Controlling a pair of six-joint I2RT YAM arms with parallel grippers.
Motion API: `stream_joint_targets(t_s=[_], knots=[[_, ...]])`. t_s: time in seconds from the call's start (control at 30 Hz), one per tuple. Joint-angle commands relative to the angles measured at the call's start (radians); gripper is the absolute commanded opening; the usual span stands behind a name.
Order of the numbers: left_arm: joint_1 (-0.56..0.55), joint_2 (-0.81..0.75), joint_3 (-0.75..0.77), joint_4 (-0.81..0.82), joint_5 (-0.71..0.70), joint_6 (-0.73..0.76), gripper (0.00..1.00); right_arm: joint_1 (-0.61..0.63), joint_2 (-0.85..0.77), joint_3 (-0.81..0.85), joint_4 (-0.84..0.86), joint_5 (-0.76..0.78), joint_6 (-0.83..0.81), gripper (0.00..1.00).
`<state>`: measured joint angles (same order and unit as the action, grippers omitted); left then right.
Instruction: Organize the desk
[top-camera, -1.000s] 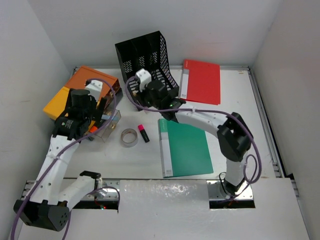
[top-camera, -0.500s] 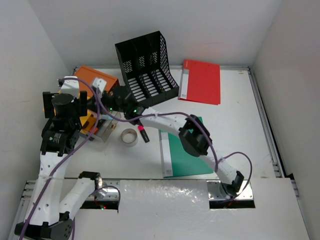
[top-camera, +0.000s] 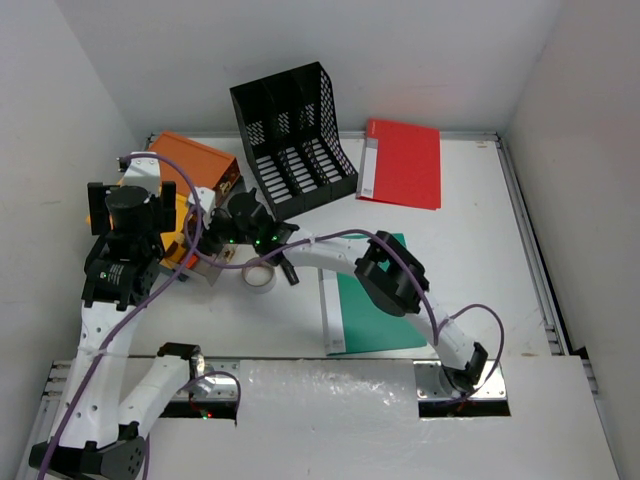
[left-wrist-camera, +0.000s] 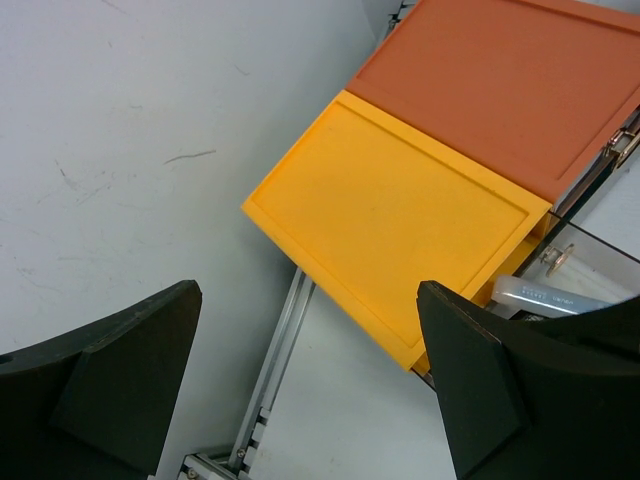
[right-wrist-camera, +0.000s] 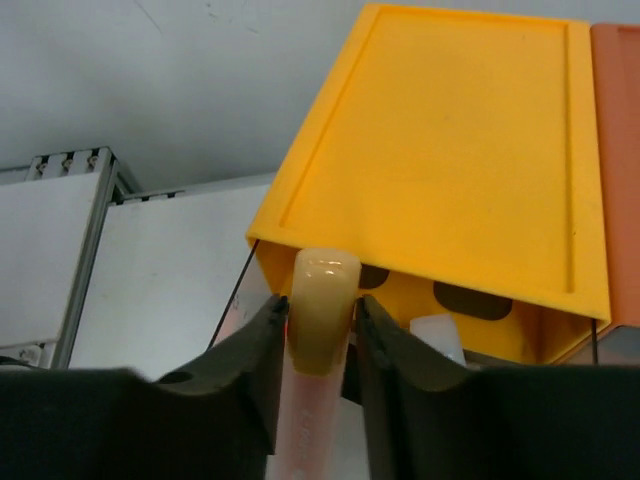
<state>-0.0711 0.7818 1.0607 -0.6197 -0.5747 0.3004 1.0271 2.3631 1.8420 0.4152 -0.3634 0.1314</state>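
holding pen (right-wrist-camera: 323, 285) by box (right-wrist-camera: 450, 170): right gripper (right-wrist-camera: 319, 308)

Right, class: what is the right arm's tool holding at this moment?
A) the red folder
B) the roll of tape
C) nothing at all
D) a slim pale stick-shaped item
D: the right wrist view shows the right tool closed on a pale stick just in front of the yellow drawer box, while the tape roll lies on the desk.
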Motion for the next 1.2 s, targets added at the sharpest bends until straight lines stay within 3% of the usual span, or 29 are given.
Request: stream_joint_targets(t_s=[0.0, 0.07, 0.1, 0.2, 0.3, 0.43, 0.57, 0.6, 0.67, 0.8, 1.17], knots=[[0.007, -0.006, 0.027, 0.040, 0.007, -0.004, 0.88, 0.001, -0.074, 0.017, 0.001, -0.016, -0.027, 0.35], [0.008, -0.009, 0.024, 0.037, 0.009, -0.004, 0.88, 0.001, -0.090, 0.013, 0.000, -0.017, -0.027, 0.47], [0.007, -0.009, 0.022, 0.038, 0.009, -0.003, 0.88, 0.001, -0.108, 0.011, 0.000, -0.019, -0.027, 0.58], [0.007, -0.006, 0.019, 0.041, 0.009, -0.001, 0.88, 0.001, -0.154, 0.005, -0.025, -0.002, -0.045, 0.74], [0.007, -0.006, 0.019, 0.041, 0.004, -0.001, 0.88, 0.001, -0.229, -0.042, -0.076, 0.071, -0.067, 0.78], [0.007, -0.009, 0.016, 0.040, 0.004, -0.001, 0.88, -0.021, -0.392, -0.205, -0.188, 0.289, 0.000, 0.79], [0.007, -0.006, 0.007, 0.043, 0.009, 0.000, 0.88, -0.128, -0.490, -0.436, -0.288, 0.264, 0.163, 0.45], [0.007, -0.006, 0.004, 0.044, 0.010, 0.000, 0.88, -0.142, -0.495, -0.467, -0.320, 0.271, 0.184, 0.42], [0.007, -0.004, 0.001, 0.044, 0.010, -0.001, 0.88, -0.171, -0.492, -0.560, -0.363, 0.282, 0.230, 0.43], [0.008, -0.004, -0.001, 0.043, 0.022, -0.001, 0.88, -0.174, -0.469, -0.650, -0.349, 0.271, 0.243, 0.58], [0.008, -0.004, -0.013, 0.040, 0.029, 0.002, 0.88, -0.173, -0.344, -0.641, -0.352, 0.296, 0.246, 0.56]])
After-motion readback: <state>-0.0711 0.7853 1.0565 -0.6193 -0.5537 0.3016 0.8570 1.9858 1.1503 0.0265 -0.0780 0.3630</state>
